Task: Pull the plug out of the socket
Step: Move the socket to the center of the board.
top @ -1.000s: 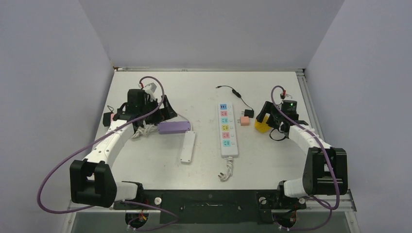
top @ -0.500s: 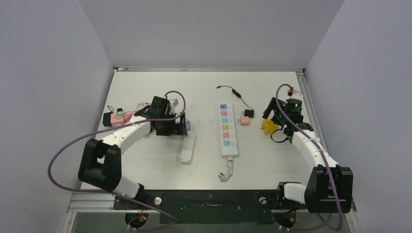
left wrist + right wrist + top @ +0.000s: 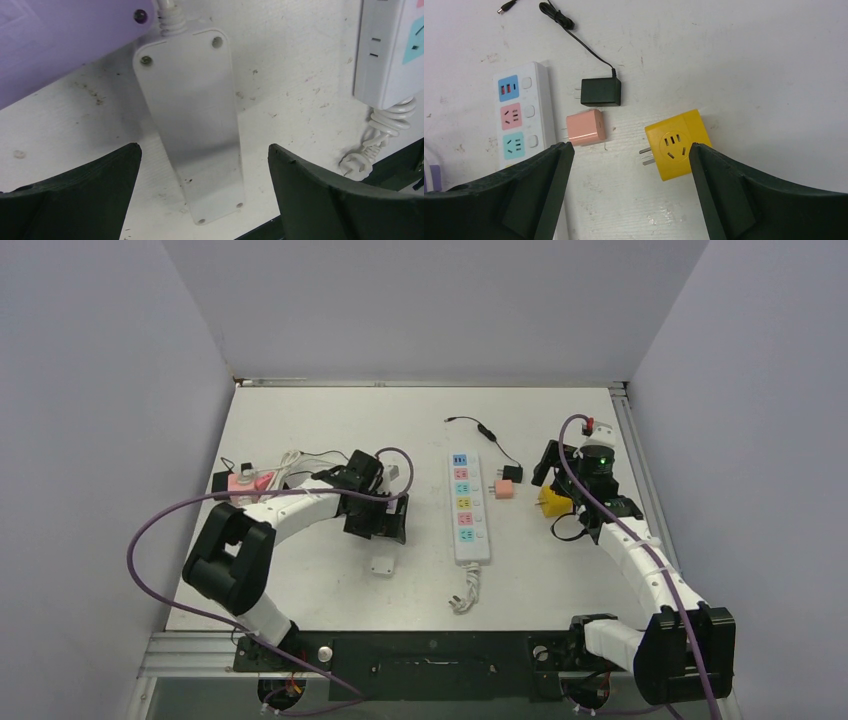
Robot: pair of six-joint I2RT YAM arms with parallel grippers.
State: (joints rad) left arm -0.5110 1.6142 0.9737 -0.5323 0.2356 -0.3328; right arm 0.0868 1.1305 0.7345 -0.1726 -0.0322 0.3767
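The left gripper, jaws wide and empty, straddles the face-down white power strip, whose long axis runs straight away between its fingers with the cord end farthest and no plug showing, while the right gripper, likewise open and empty, hovers over a loose yellow adapter.

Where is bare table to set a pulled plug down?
Bare: the far table behind the left arm, and the near patch right of the colourful power strip. Crowded: between that strip and the yellow adapter, around the pink adapter and black adapter.
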